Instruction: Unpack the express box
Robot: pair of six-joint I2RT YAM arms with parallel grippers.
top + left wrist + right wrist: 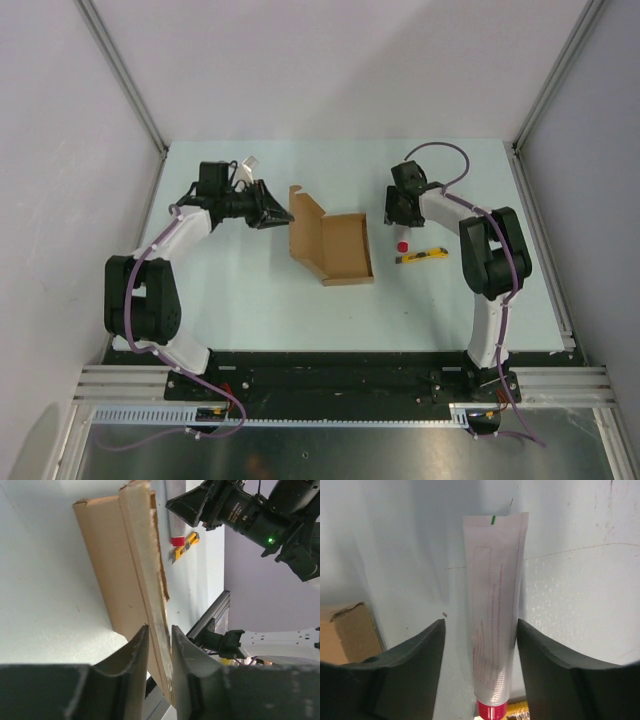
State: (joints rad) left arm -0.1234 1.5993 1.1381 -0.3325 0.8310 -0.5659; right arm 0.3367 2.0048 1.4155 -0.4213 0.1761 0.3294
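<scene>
The express box [340, 250] lies open at the table's middle, its flap lid [303, 212] standing up on the left side. My left gripper [272, 213] has its jaws slightly open around the flap's edge [150, 590], which runs between the fingertips [159, 630] with a thin gap on the right. My right gripper [400, 215] stands open to the right of the box. A white tube [495, 605] with a red cap lies on the table between its fingers [480, 625], apart from the left one.
A yellow-black utility knife [425, 257] lies right of the tube's red cap [402, 245]. In the left wrist view the knife [186, 546] shows beyond the box [105, 565]. A box corner [345, 630] shows left of the right gripper. Walls close in on three sides.
</scene>
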